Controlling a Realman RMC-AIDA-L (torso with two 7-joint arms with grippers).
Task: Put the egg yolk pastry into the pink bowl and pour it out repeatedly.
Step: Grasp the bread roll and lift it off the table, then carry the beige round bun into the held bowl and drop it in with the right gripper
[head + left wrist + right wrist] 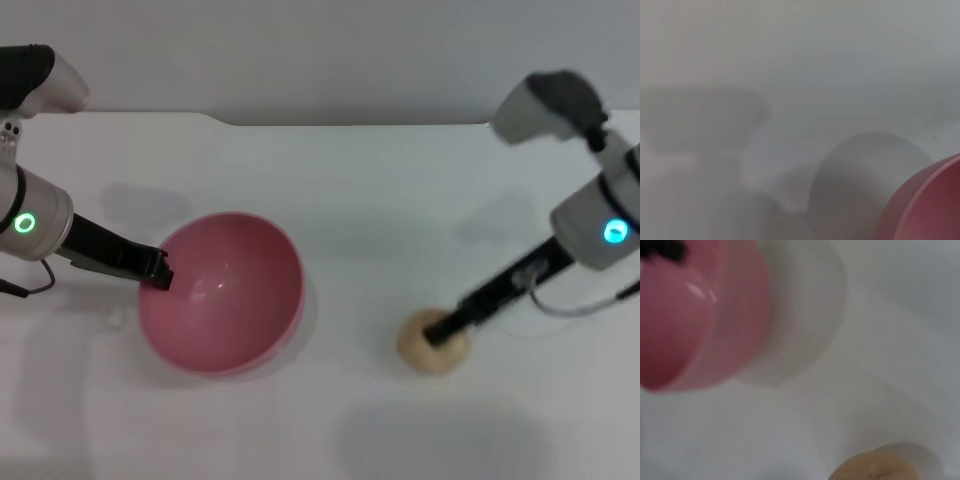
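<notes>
— Pastry first: where is it sitting, and who is working on it?

— The egg yolk pastry (432,342) is lying on the white counter (350,200), well to the right of the pink bowl (221,293) and outside it. The right end effector (441,336) is moving down toward its top, probably to pick it up; whether the fingers are closing on it or standing apart, I cannot tell.

— And the bowl, why is it leaning like that?

— It is tipping toward the pastry's side, its hollow looking empty. The left end effector (158,270) is gripping the rim on the side farthest from the pastry, fingers pinched on the edge, most likely steadying the bowl and keeping it ready for the pastry.

— So the loading is not done?

— Judging by this, no: the pastry is waiting to be lifted and carried across to the bowl.
</notes>
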